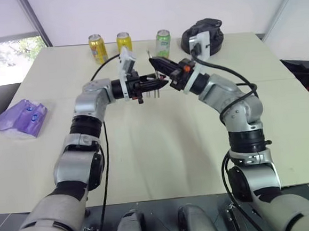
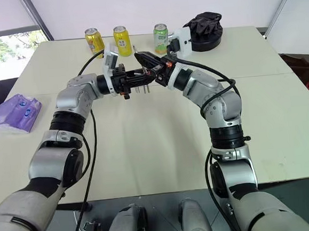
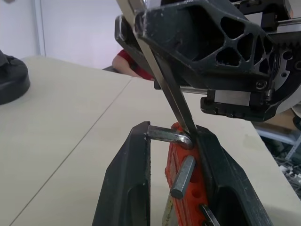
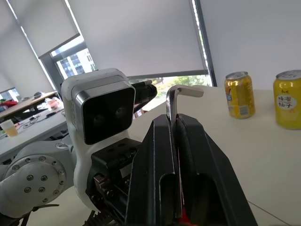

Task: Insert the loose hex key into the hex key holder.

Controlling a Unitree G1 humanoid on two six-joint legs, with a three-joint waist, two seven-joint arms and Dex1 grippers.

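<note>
Table (image 1: 162,147) is seen pale and broad, with three cans (image 1: 123,42) and a black object (image 1: 206,34) at its far edge and a purple packet (image 1: 22,117) at its left side; none of these lies near the work. Both arms are raised above the middle of the table, and the two grippers are brought tip to tip.

Left gripper (image 1: 153,85) is pressed shut on the hex key holder (image 3: 184,188), the orange-red block being pinched between its black fingers (image 3: 124,183), with other keys protruding from it. Right gripper (image 4: 173,123) is clamped on the loose hex key (image 4: 178,96), whose short bent end stands out above the fingertips. In the left wrist view the long shank (image 3: 167,84) is seen slanting down to the top of the holder, beside a bent key already seated there.

Risks judged from this pose:
- Slant of the shank against the holder is marked; if pushed so, the tip could be jammed or skid off the plastic.
- Key could be rotated in the pinch under side load, since only a thin rod is held.
- Holder could be levered out of the left grip by that load.
- Whether the tip is at a free slot cannot be told.
</note>
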